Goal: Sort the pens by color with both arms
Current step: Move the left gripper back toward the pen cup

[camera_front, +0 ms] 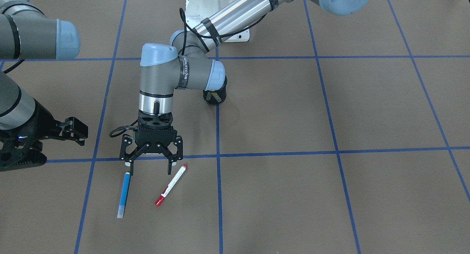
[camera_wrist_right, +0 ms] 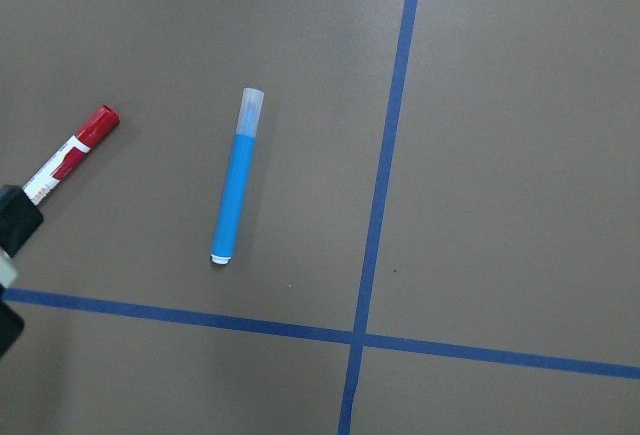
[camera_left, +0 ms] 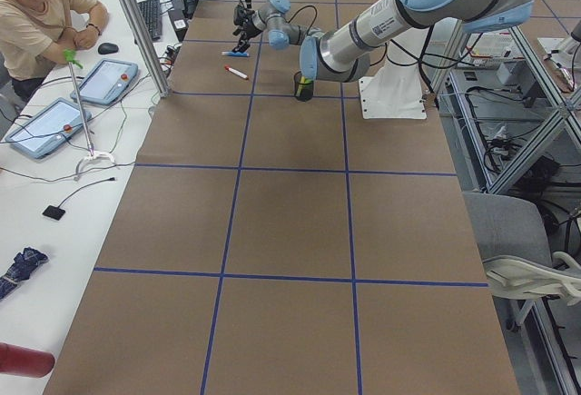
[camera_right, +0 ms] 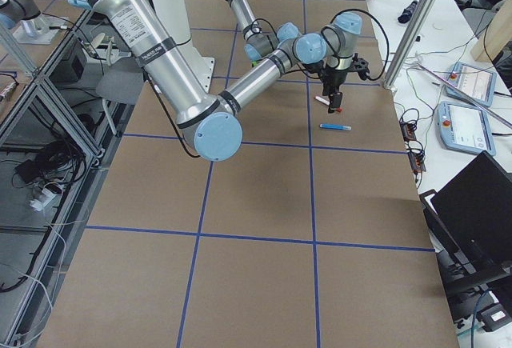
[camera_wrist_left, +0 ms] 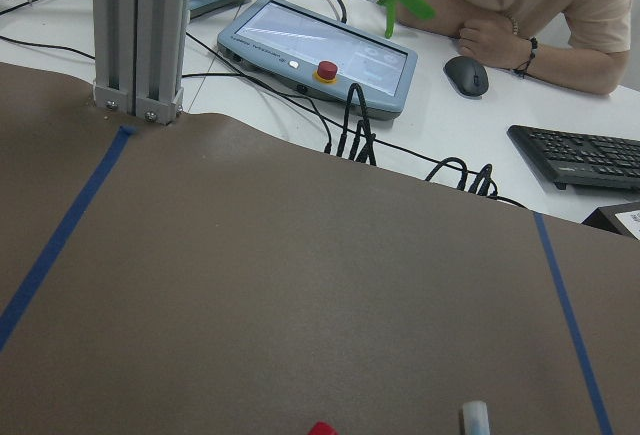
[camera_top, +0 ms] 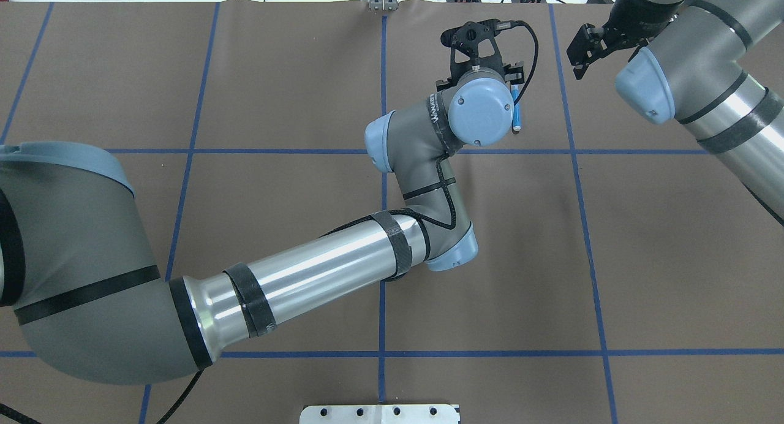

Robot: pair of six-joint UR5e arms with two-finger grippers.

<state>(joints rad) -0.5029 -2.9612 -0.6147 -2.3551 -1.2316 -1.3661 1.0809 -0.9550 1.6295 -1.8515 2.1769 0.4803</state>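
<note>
A blue pen [camera_front: 124,195] with a pale end lies on the brown table beside a thin white pen with red caps [camera_front: 171,185]. My left gripper [camera_front: 149,169] hangs open just behind both, slanting down, one fingertip near each pen's upper end and nothing between the fingers. My right gripper [camera_front: 74,132] is off to the side, open and empty, well above the table. The right wrist view looks down on the blue pen [camera_wrist_right: 235,190] and the white pen [camera_wrist_right: 72,153]. In the left wrist view only the tips of the pens show at the bottom edge.
A black mesh cup [camera_front: 215,96] stands behind the left wrist, near the table's middle line. Blue tape lines [camera_front: 219,195] divide the brown table into squares. A person [camera_wrist_left: 530,5] sits at a desk with control tablets [camera_wrist_left: 320,45] beyond the far edge.
</note>
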